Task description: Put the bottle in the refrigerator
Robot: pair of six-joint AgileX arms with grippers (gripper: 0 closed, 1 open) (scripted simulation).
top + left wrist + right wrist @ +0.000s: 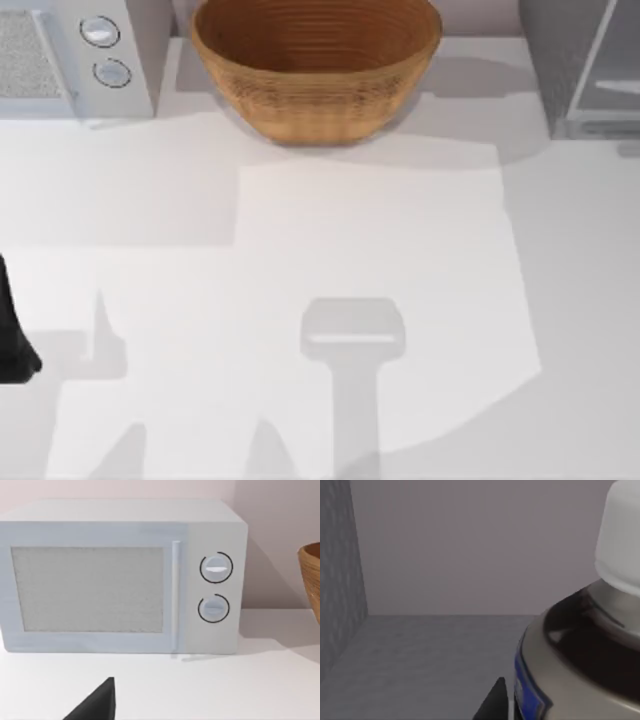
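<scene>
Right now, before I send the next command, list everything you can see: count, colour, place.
bottle: one, dark body, white cap, blue label band, close to the right wrist camera, inside a grey-walled space
refrigerator: one, grey with a pale door panel, far right corner of the table
basket: one, brown woven, far middle of the table
microwave: one, white with two round dials, far left corner
table: one, white, under everything
left arm: one, black, at the left edge of the top view, parked
left gripper: a black fingertip in the left wrist view
right gripper: a black fingertip beside the bottle in the right wrist view
</scene>
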